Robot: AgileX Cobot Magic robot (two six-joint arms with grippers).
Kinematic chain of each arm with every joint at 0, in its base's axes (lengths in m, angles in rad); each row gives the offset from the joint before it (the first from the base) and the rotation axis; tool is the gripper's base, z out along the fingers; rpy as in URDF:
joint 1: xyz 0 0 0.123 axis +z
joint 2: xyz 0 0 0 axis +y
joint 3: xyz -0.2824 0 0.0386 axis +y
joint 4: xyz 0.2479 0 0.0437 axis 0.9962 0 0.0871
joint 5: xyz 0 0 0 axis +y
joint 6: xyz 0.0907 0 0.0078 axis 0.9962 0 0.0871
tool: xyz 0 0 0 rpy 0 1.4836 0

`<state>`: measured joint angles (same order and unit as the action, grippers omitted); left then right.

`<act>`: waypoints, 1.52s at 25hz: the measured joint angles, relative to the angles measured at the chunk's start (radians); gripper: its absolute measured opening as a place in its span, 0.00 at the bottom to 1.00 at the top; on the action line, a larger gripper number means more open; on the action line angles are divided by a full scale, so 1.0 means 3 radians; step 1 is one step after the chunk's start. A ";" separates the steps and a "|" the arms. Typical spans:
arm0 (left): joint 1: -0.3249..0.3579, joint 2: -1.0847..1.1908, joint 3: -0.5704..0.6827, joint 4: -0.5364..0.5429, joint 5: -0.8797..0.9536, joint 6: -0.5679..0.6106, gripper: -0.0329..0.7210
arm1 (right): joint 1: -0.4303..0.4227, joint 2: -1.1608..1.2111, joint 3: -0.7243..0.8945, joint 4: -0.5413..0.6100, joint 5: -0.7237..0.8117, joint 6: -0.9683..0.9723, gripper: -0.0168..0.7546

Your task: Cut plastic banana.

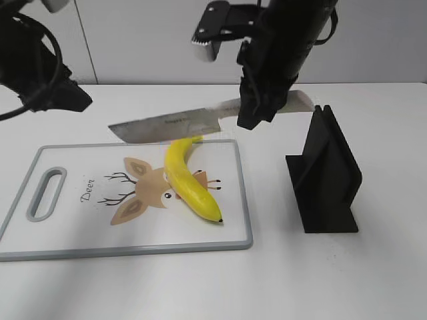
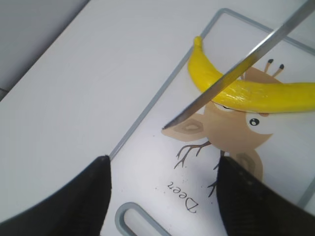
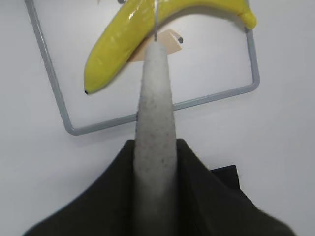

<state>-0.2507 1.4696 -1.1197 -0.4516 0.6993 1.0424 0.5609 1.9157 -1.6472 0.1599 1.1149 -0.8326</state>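
The plastic banana (image 1: 189,180) lies whole on the white cutting board (image 1: 67,227), over its deer picture, stem toward the back. It also shows in the left wrist view (image 2: 236,88) and the right wrist view (image 3: 123,39). My right gripper (image 1: 261,110) is shut on the pale handle (image 3: 155,123) of a steel knife (image 1: 167,125). The blade hangs level well above the banana, pointing left. My left gripper (image 2: 162,191) is open and empty, hovering over the board's left part near the handle slot (image 2: 140,221).
A black knife stand (image 1: 327,177) sits on the white table to the right of the board. The board's grey rim (image 3: 54,93) runs near the banana's dark tip. A grey wall stands at the back.
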 joint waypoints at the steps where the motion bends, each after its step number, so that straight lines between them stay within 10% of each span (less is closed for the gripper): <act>1: 0.0008 -0.0049 0.0000 0.0054 -0.0013 -0.0126 0.90 | 0.0001 -0.0069 0.0000 0.0039 -0.0011 0.0107 0.26; 14: 0.0187 -0.0516 0.0000 0.1236 0.0904 -0.2535 0.88 | -0.0003 -0.0803 0.0041 -0.0266 0.0144 0.2263 0.26; 38: 0.0197 -0.2440 0.0034 0.1355 0.1730 -0.2902 0.80 | -0.0003 -0.2094 0.1850 -0.1094 -0.0670 0.4143 0.25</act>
<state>-0.1917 0.7374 -1.1094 -0.0450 1.2184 0.1716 0.5599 1.2875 -1.0921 -0.1683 0.9138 0.4102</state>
